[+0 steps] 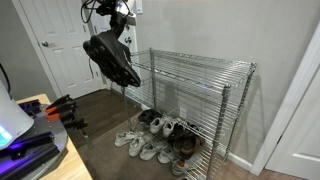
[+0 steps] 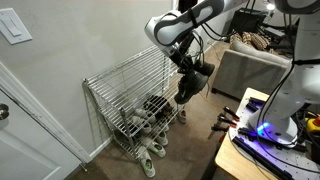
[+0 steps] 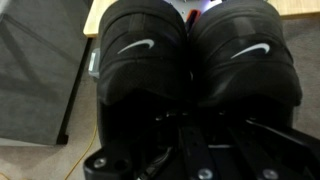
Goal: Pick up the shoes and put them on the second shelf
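Note:
A pair of black shoes with white swoosh marks hangs from my gripper in the air, in front of and level with the upper part of the wire shelf rack. In an exterior view the shoes hang below the gripper beside the rack. In the wrist view the two black shoes fill the picture and my gripper fingers are shut on their heels.
Several light and dark shoes lie on the floor under and beside the rack, and also show in an exterior view. A white door stands behind. A table with equipment is nearby. A sofa is beyond.

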Controlling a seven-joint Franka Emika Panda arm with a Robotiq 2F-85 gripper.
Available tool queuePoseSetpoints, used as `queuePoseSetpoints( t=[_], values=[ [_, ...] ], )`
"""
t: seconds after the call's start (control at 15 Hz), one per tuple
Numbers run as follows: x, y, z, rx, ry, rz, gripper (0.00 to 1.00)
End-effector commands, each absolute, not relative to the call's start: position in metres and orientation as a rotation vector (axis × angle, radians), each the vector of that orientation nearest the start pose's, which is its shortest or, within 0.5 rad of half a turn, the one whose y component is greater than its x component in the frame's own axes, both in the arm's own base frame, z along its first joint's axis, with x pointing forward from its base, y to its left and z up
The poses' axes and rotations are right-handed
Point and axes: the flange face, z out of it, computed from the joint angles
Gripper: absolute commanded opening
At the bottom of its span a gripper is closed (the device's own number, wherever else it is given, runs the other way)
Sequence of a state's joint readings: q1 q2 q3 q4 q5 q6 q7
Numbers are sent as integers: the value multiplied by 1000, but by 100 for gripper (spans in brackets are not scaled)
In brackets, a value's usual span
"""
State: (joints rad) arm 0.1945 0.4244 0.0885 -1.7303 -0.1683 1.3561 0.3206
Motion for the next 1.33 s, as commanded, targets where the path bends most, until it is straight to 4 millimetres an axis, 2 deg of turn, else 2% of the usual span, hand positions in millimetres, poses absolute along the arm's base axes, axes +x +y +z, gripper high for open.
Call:
queuePoseSetpoints(
  t=[0.0,0.2,0.53,1.07,1.27],
  values=[
    [552,131,279,-3219,-53,1189,7],
    [561,131,253,-3233,-105,1061,7],
    [563,129,243,-3262,-117,606,6],
    [535,117,226,-3280,-154,352,6],
    [545,124,227,-3290,-210,241,6]
  ],
)
